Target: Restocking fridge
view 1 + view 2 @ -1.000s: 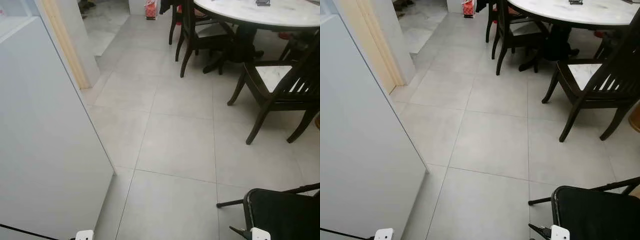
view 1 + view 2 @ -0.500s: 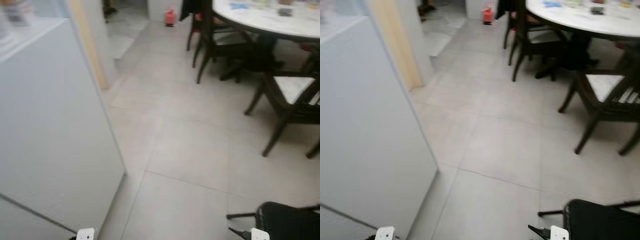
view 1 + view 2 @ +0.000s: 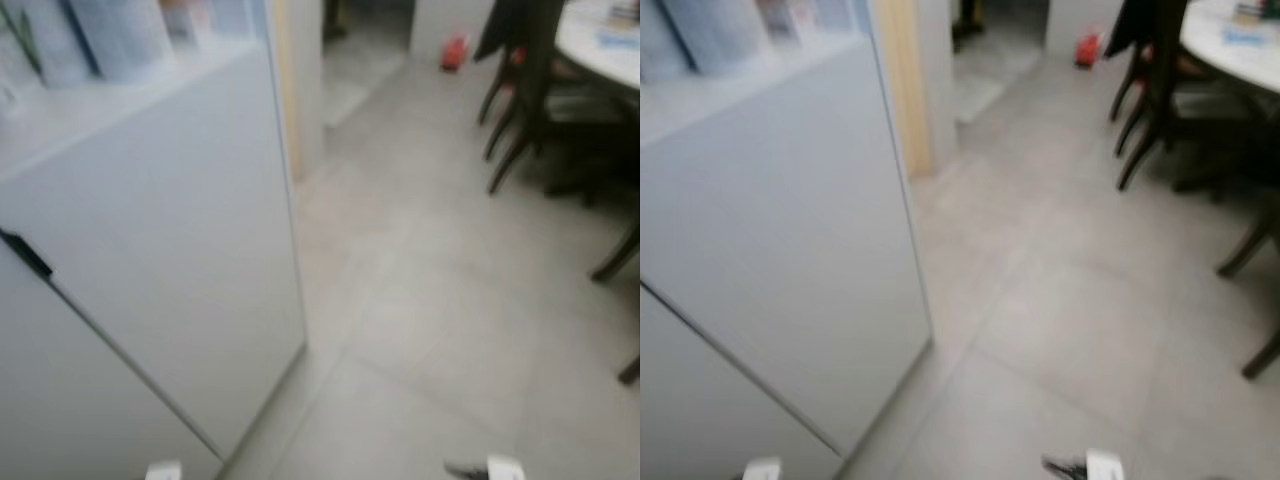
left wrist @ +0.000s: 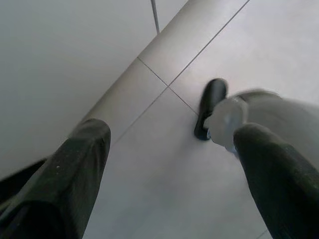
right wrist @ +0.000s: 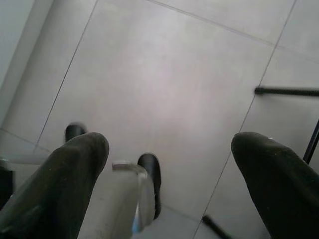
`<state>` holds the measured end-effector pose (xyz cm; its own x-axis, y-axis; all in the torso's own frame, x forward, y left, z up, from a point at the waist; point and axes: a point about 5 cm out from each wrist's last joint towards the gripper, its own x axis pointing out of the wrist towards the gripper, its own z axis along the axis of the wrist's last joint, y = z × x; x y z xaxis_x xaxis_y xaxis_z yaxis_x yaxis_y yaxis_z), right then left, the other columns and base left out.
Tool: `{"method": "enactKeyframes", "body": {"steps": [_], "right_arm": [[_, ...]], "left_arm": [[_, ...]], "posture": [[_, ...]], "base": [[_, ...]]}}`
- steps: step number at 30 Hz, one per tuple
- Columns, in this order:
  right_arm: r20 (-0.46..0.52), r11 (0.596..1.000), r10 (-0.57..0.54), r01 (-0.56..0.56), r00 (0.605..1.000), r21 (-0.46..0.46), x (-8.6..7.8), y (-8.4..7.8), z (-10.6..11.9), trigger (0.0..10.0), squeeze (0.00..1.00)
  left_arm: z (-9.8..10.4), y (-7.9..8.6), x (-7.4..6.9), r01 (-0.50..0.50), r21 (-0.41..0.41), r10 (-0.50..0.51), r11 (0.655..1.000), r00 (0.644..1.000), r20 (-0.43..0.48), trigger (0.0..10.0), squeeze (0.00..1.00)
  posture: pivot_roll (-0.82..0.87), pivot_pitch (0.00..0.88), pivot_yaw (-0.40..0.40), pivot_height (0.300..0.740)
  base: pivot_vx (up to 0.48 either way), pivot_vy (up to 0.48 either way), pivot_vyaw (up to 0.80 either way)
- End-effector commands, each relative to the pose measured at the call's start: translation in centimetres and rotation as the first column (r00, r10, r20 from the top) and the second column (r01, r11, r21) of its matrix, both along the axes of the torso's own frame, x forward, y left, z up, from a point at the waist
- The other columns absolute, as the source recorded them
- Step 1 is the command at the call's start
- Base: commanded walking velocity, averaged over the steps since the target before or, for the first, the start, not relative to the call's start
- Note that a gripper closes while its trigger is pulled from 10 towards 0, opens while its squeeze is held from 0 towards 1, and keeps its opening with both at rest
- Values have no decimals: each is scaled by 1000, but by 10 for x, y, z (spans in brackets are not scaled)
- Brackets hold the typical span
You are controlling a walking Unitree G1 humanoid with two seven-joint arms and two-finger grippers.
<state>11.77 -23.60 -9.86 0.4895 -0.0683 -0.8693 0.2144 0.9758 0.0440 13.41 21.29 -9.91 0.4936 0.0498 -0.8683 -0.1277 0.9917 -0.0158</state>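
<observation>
Both jaws spread, nothing between them, pointing down at the tiled floor (image 3: 430, 300). Left gripper (image 4: 169, 169) hangs near the white cabinet door (image 3: 170, 250); right gripper (image 5: 169, 174) hangs over bare tile. Head views blurred. Cabinet door fills left of frame, its shelf (image 3: 100, 90) with blurry bottles (image 3: 120, 35) at upper left. Dark chairs (image 3: 520, 90) and round desk (image 3: 600, 35) upper right. Red object (image 3: 455, 50) top centre, on the floor.

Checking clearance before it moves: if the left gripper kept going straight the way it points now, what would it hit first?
Most likely the grey floor tiles: the open left gripper points down at them, with nothing between its fingers.
</observation>
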Motion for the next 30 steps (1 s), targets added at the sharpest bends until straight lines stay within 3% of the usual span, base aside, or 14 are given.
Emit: {"method": "enactKeyframes", "body": {"steps": [1, 15, 30], "right_arm": [[-4, 1000, 14, -14, 1000, 12, 2, 4, -1, 10000, 0], [-4, 999, 32, -33, 999, -7, 4, -6, 3, 10000, 0], [-6, 1000, 10, -10, 1000, 16, 2, 2, 0, 10000, 0]], "left_arm": [[-1, 5, -6, -35, 6, 35, 999, 999, -16, 10000, 0], [-2, -6, -3, -30, -10, 29, 1000, 1000, -7, 10000, 0], [-1, 3, -5, -39, 14, 40, 999, 999, -15, 10000, 0]], "posture": [[52, 0, 19, 740], [54, 6, -28, 740], [66, 22, -3, 740]], "base": [[0, 0, 800], [0, 0, 800], [0, 0, 800]]}}
